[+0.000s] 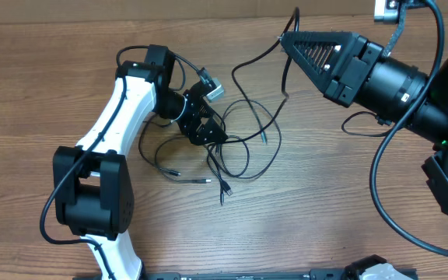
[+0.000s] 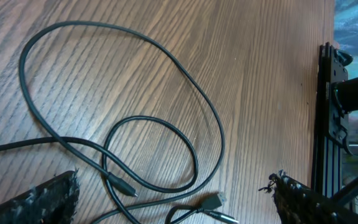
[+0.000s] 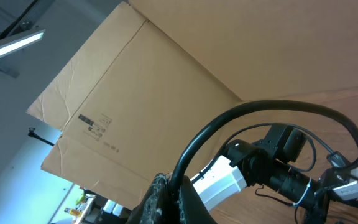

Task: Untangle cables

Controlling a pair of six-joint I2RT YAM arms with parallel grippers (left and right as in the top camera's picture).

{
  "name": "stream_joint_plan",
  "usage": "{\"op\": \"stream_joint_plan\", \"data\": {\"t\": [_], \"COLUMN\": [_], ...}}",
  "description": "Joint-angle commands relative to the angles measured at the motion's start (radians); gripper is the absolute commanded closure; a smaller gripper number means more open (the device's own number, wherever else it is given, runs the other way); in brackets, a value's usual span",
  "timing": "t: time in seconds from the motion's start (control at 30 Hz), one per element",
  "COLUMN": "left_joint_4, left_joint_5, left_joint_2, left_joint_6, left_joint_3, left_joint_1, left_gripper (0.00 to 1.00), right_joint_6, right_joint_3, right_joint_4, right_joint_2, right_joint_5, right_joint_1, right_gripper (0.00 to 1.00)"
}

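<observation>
Desk (image 1: 348,202): brown wood grain, bare of cloth or mat.
Cardboard (image 1: 208,8): plain tan sheet standing along the far edge. The right wrist view shows it creased (image 3: 185,81), with a small printed label (image 3: 95,123) too small to read.
Light tube (image 3: 11,46): lit, upper left of the right wrist view.
Black rail (image 1: 247,275): runs along the near edge.
White item: at the near edge, towards the right corner; kind unclear.
Right wrist camera: grey, on the right arm, mostly cut off.
</observation>
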Motion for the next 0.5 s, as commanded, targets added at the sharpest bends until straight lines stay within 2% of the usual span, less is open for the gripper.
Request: {"op": "stream_joint_plan", "data": {"t": [0.0, 0.17, 0.3, 0.47], "left_joint_4": [-0.001, -0.004, -0.005, -0.004], "left_joint_5": [0.001, -0.012, -0.049, -0.055], "left_joint_2": [0.000, 0.000, 0.000, 0.000], "left_joint_6": [-0.012, -0.063, -0.090, -0.106], "left_joint_3": [0.000, 0.000, 0.000, -0.001], "left_joint_1": [-0.002, -0.002, -0.002, -0.002], "left_gripper": [0.00, 0.00, 0.00, 0.00], "right_joint_6": [-0.024, -0.003, 0.106, 0.303], "right_joint_3": [0.023, 0.023, 0.023, 0.023], "right_joint_4": [0.007, 0.019, 0.054, 0.249], "right_joint_2": [-0.003, -0.003, -0.003, -0.003], "right_joint_5": [0.007, 0.024, -0.057, -0.241], "right_joint_1": [-0.016, -0.134, -0.270, -0.404], "right_gripper": [0.96, 0.96, 0.96, 0.96]}}
